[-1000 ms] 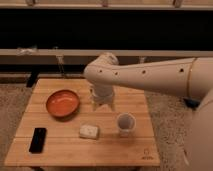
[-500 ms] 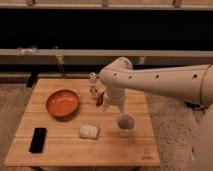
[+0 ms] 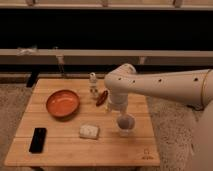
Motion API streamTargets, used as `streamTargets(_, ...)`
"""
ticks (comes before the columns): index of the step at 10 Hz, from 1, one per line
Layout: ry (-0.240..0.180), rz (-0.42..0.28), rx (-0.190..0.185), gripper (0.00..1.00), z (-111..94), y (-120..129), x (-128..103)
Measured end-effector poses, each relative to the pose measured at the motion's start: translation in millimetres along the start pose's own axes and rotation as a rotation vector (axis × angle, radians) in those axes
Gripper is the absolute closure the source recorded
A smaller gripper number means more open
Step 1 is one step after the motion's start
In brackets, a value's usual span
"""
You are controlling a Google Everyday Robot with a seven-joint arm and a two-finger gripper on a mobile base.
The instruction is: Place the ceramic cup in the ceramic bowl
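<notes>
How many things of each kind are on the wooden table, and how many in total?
1 ceramic bowl
1 ceramic cup, directly under the pincer
1 white block
1 black phone
1 bottle-like figure
1 red item
Total: 6

Left, ceramic bowl (image 3: pixel 62 103); right, hand (image 3: pixel 122 115) over ceramic cup (image 3: pixel 125 130).

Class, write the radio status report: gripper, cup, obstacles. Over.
Gripper down over ceramic cup. Cup standing on table, not yet in ceramic bowl. White block and red item flank the path to bowl.
</notes>
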Motion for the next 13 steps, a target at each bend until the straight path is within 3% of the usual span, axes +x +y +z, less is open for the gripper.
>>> streamTargets(4,-0.017,0.023,0.026,0.35,24.3,-0.1,11.4)
streamTargets(6,-0.028,0.019,0.062,0.50,51.1,7.7,12.6)
streamTargets(8,-0.029,0.028,0.102,0.66,64.3,4.8,11.0)
streamTargets(10,-0.044,0.023,0.139,0.90,62.8,8.9,9.9)
streamTargets(12,-0.071,-0.002,0.147,1.00,42.8,23.9,9.6)
streamTargets(13,-0.082,-0.017,0.148,1.00,34.8,32.1,9.3)
